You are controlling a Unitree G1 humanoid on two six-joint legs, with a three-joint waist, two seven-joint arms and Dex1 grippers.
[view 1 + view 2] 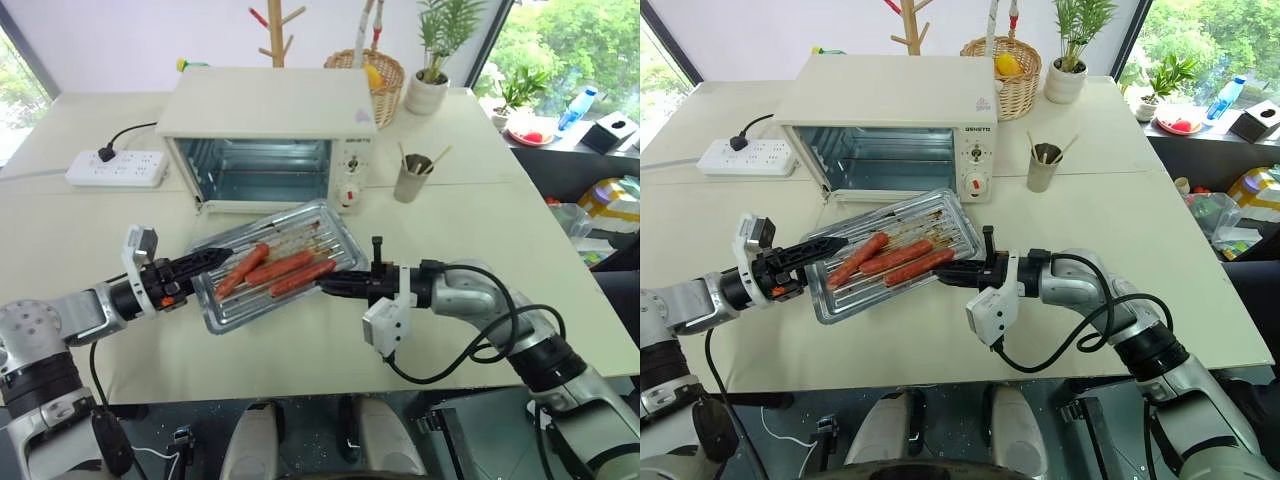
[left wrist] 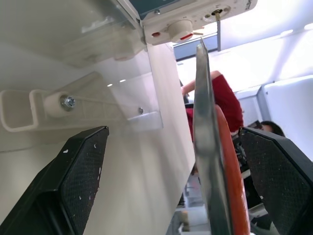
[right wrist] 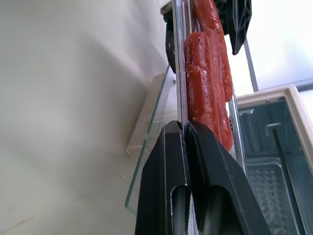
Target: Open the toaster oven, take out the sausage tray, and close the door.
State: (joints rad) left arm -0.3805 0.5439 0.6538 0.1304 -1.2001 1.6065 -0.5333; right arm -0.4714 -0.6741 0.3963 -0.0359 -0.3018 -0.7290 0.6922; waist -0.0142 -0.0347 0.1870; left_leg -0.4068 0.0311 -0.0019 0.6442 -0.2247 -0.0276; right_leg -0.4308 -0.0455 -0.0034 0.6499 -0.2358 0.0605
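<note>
While the right gripper [image 1: 335, 285] has its fingers clamped on the sausage tray's [image 1: 275, 275] right rim, tray above the lowered door [image 1: 840, 205] before the toaster oven [image 1: 268, 130], the left gripper [image 1: 205, 263] fingers straddle the left rim, spread wide.

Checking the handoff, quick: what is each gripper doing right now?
Left gripper: open, fingers either side of the sausage tray edge.
Right gripper: shut on the sausage tray's rim.
</note>
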